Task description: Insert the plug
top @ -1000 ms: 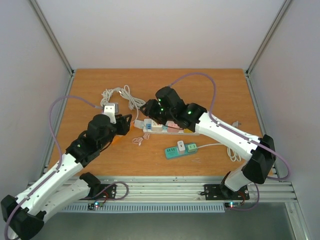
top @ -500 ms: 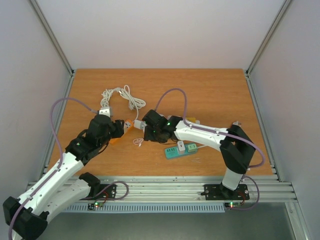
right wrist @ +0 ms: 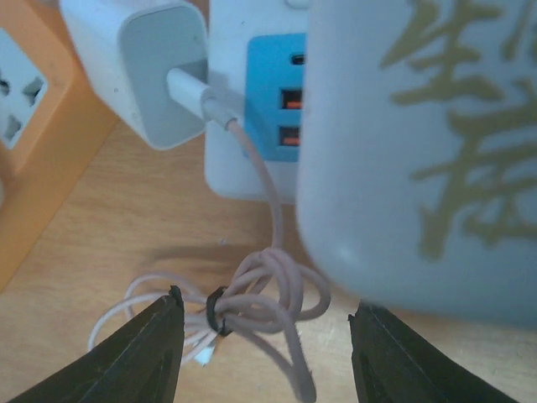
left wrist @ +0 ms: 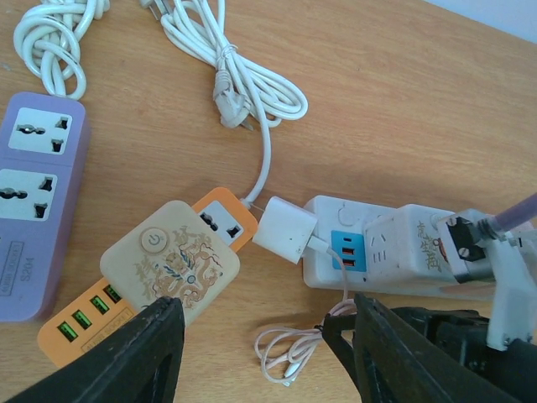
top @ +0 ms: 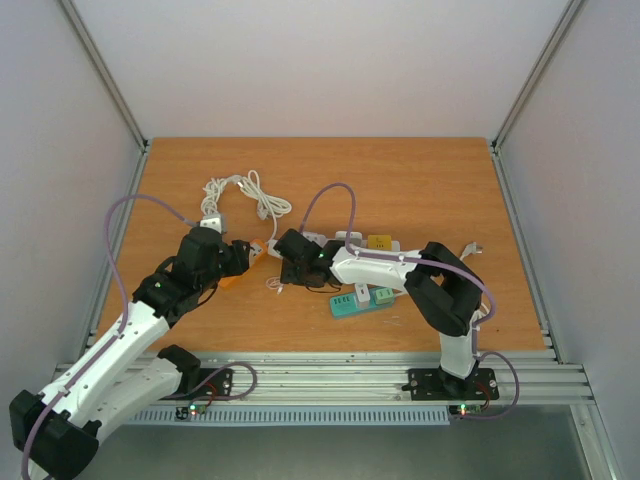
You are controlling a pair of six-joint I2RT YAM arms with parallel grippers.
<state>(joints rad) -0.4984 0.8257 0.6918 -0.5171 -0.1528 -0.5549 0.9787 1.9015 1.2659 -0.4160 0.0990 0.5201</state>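
One adapter (left wrist: 284, 228) btwn orange strip (left wrist: 172, 269), white strip (left wrist: 369, 252); pink coil (left wrist: 289, 353) near.

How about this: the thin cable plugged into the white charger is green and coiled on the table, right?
No. The thin cable plugged into the white charger is pale pink, not green, and coiled on the table. The right wrist view shows it.

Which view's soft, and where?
Right wrist: the gold-lettered block filling the right side is badly out of focus, too near the lens; the charger and coiled cable are only slightly soft. Left wrist: sharp throughout, with soft shadows. Top: even light, no glare on the table.
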